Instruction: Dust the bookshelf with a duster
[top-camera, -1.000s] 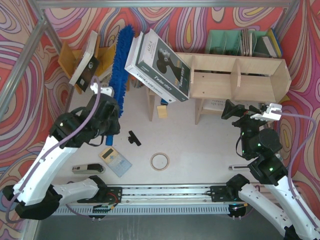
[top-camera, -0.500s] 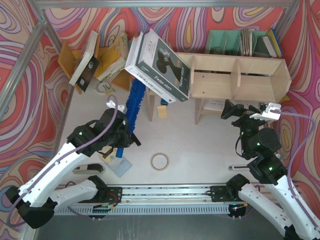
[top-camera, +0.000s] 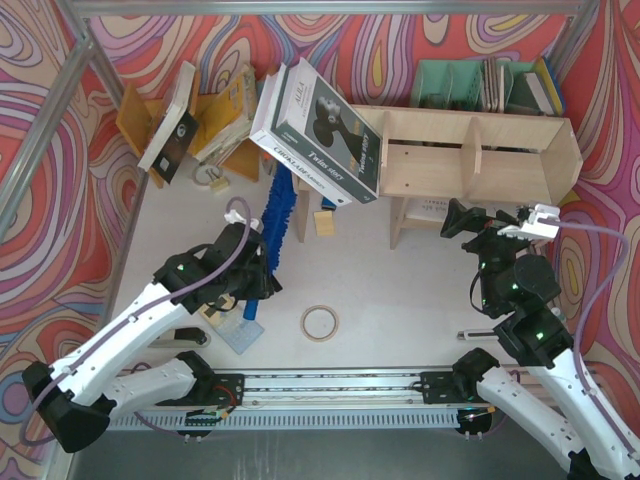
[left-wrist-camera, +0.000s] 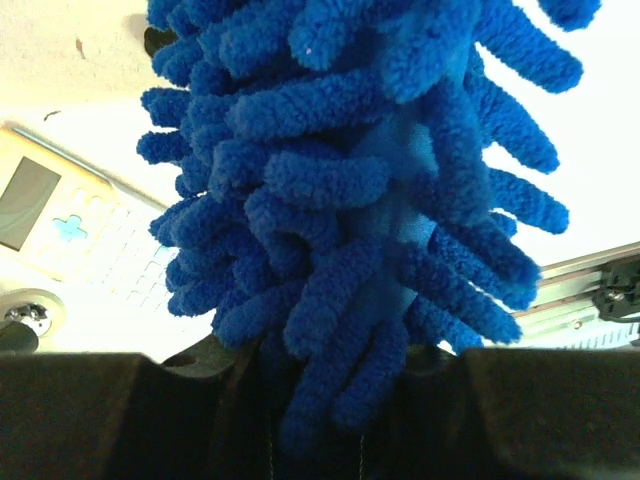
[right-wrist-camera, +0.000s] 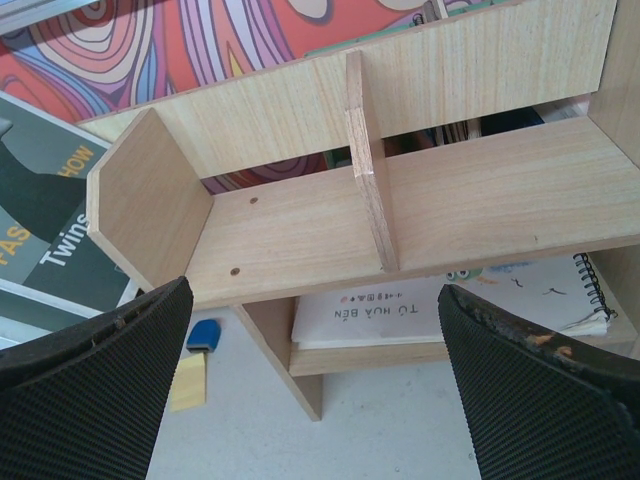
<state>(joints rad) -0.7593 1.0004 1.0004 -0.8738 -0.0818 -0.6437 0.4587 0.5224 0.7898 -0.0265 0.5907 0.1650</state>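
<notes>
Duster (top-camera: 276, 215): long axis runs near–far, fluffy head pts to rear, tip cut off under boxed item (top-camera: 320, 130) leaning at bookshelf (top-camera: 480, 150) L end. Handle visible; L gripper (top-camera: 252, 280) clamps duster where head meets handle. Bookshelf lower level holds spiral notebook (right-wrist-camera: 420, 305). R gripper (right-wrist-camera: 315, 400): jaws wide, nothing between, facing upper compartments.

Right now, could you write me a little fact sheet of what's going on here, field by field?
Left gripper: shut on the duster
Duster head: fluffy, blue, pointing toward the left end of the bookshelf, below the leaning box
Right gripper: open, empty, facing the bookshelf
Table: tape ring, calculator
</notes>
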